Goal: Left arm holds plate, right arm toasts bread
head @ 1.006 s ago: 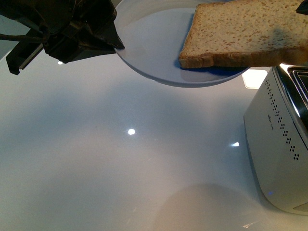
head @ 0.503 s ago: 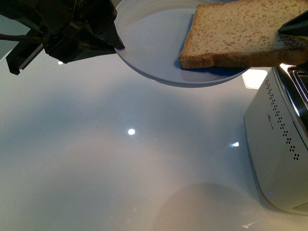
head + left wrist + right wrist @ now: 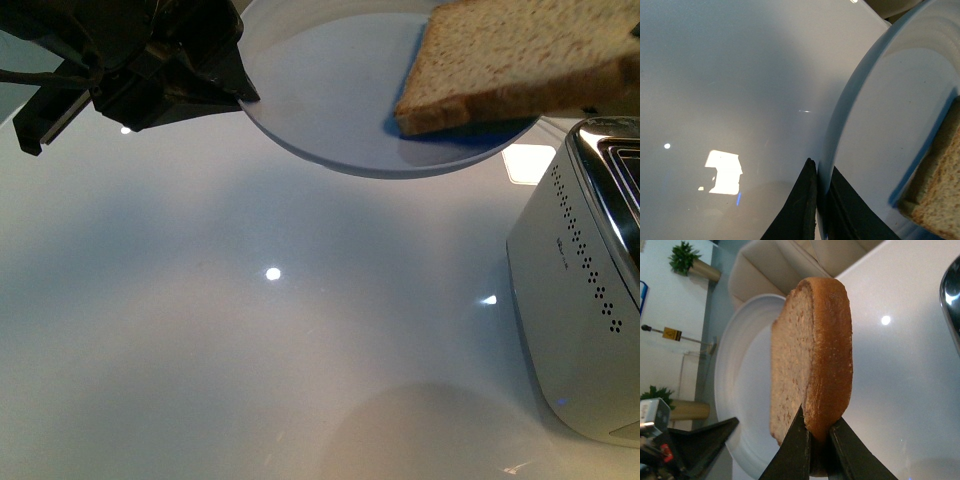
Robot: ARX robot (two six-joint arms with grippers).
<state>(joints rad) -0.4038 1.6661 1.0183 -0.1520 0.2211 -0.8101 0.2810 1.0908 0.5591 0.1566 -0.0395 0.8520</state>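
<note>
My left gripper (image 3: pixel 240 95) is black and angular, shut on the rim of the pale blue-white plate (image 3: pixel 320 90), holding it above the table at the upper left. In the left wrist view its jaws (image 3: pixel 819 200) pinch the plate's rim (image 3: pixel 840 130). The bread (image 3: pixel 520 60), a brown wholemeal slice, hovers tilted over the plate's right side, lifted off it. My right gripper is out of the front view; in the right wrist view it (image 3: pixel 816 440) is shut on the bread's crust edge (image 3: pixel 825 350), with the plate (image 3: pixel 740 370) behind it.
A white toaster (image 3: pixel 585 300) with slots on top stands at the right edge of the glossy white table (image 3: pixel 250 350); its shiny edge shows in the right wrist view (image 3: pixel 952 300). Ceiling light reflections dot the table.
The bread has lifted off the plate and shifted right and up, its near edge now tilted. The left gripper and the plate have not moved.
</note>
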